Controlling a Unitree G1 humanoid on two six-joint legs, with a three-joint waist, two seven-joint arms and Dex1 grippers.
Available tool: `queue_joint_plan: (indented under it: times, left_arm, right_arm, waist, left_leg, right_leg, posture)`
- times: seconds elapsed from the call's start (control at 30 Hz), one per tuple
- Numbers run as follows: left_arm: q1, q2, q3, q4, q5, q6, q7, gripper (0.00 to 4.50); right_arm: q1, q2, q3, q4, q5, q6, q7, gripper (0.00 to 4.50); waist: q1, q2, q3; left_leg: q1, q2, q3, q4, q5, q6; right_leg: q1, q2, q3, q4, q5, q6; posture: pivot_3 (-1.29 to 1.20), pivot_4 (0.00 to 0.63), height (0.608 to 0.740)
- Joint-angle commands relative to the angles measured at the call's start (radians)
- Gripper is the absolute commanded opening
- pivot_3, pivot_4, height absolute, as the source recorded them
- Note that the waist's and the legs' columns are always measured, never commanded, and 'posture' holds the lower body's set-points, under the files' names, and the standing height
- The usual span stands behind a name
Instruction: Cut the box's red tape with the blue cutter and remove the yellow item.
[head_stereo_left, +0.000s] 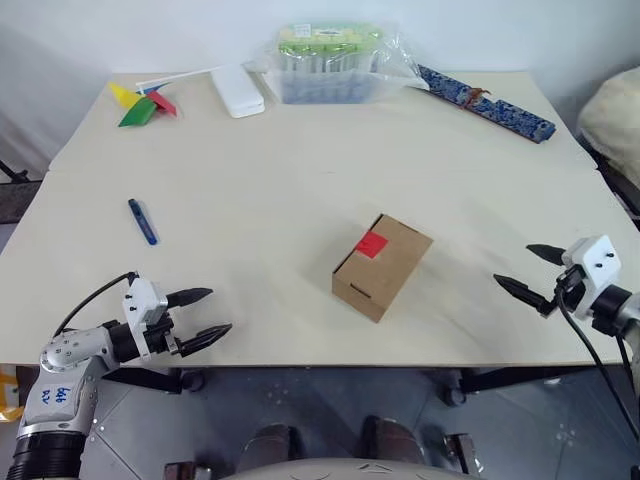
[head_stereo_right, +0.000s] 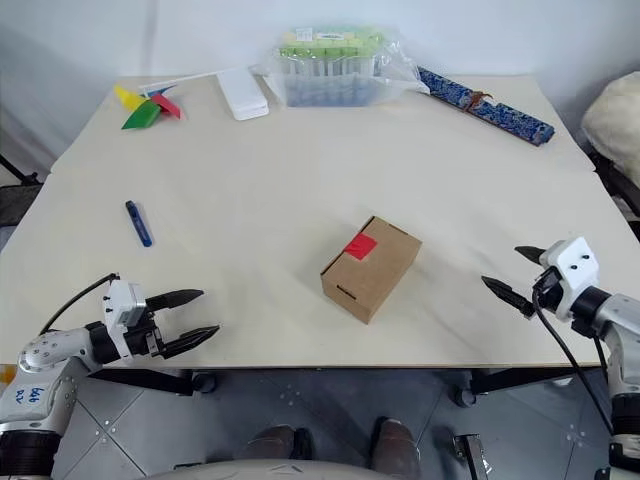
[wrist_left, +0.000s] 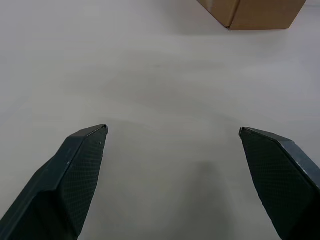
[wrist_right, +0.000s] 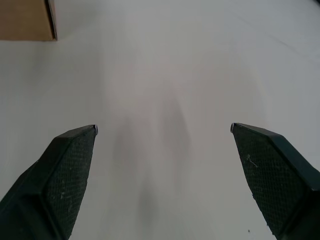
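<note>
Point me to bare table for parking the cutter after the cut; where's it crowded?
Free: the wide middle band between the cutter and the box, and the right side between box and right gripper. Also the near edge between left gripper and box. Crowded: the far edge, with pinwheel, white case, bagged tub and patterned strip.

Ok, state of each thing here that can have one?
box: shut, lying on the table
red tape: uncut, across the lid seam
blue cutter: lying flat, untouched
left gripper: open, empty
right gripper: open, empty
tub: green lid on, inside a clear bag
</note>
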Motion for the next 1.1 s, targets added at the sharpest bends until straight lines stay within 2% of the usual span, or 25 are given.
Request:
queue_joint_plan:
  times: [0.03, 0.43, 0.67, 1.1]
  left_arm:
    - [-0.01, 0.004, 0.03, -0.034, -0.034, 0.01, 0.004, 4.47]
    - [-0.027, -0.014, 0.029, -0.077, -0.037, 0.041, 0.087, 4.47]
    - [-0.002, -0.068, 0.019, -0.152, -0.048, 0.069, 0.174, 4.47]
    - [-0.041, -0.084, -0.014, -0.156, -0.036, 0.079, 0.171, 4.47]
  right_arm:
    - [-0.012, -0.022, -0.024, -0.006, 0.009, -0.017, 0.001, 4.5]
    - [-0.05, -0.004, -0.012, 0.0, 0.007, -0.007, -0.014, 4.5]
    - [-0.013, 0.051, -0.025, -0.119, 0.031, 0.042, -0.084, 4.5]
    - [0.01, 0.068, -0.028, -0.221, 0.044, 0.084, -0.122, 4.5]
  waist:
    - [0.001, 0.0, 0.0]
    - [0.0, 0.0, 0.0]
    - [0.002, 0.0, 0.0]
    - [0.003, 0.0, 0.0]
  left_leg:
    - [0.0, 0.0, 0.0, 0.0, 0.0, 0.0]
    - [0.0, 0.0, 0.0, 0.003, 0.0, 0.0]
    - [0.0, 0.0, -0.001, 0.003, 0.0, 0.0]
    - [0.0, 0.0, -0.001, 0.005, 0.0, 0.0]
  right_leg:
    - [0.0, 0.0, 0.0, 0.0, 0.0, 0.0]
    - [0.001, 0.0, 0.0, 0.002, 0.0, 0.0]
    - [0.001, 0.0, 0.0, 0.002, 0.0, 0.0]
    - [0.002, 0.0, 0.001, 0.002, 0.0, 0.0]
  posture:
    - [0.0, 0.15, 0.74]
    - [0.0, 0.15, 0.74]
    - [0.0, 0.15, 0.74]
    - [0.0, 0.15, 0.74]
